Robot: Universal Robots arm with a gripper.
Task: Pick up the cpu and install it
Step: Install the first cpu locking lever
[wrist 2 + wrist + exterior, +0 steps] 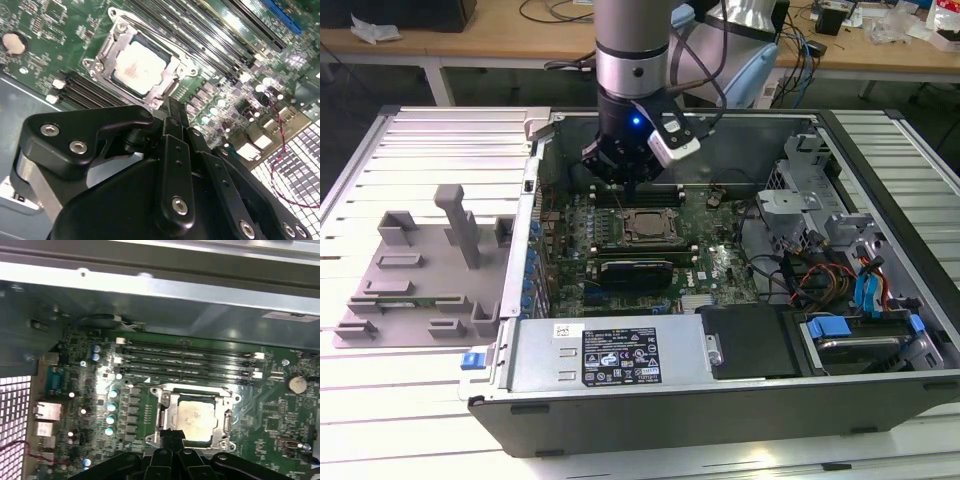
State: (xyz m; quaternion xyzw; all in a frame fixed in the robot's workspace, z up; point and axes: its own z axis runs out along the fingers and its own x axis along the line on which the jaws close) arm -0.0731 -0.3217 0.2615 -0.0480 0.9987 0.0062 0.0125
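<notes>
Labelled case [720,412], cpu [196,417] (in socket [165,412]), closed tool [628,186] above

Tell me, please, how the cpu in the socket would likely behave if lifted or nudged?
The cpu looks like a thin flat plate with a metal top, so it is probably stiff and unlikely to roll. Its smooth, shiny top may be slippery to the pincer. Lying within the socket frame, it would likely resist a sideways push.

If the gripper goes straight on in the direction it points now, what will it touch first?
Probably the metal socket frame beside the cpu; the gripper points down at that edge, though the height is unclear.
</notes>
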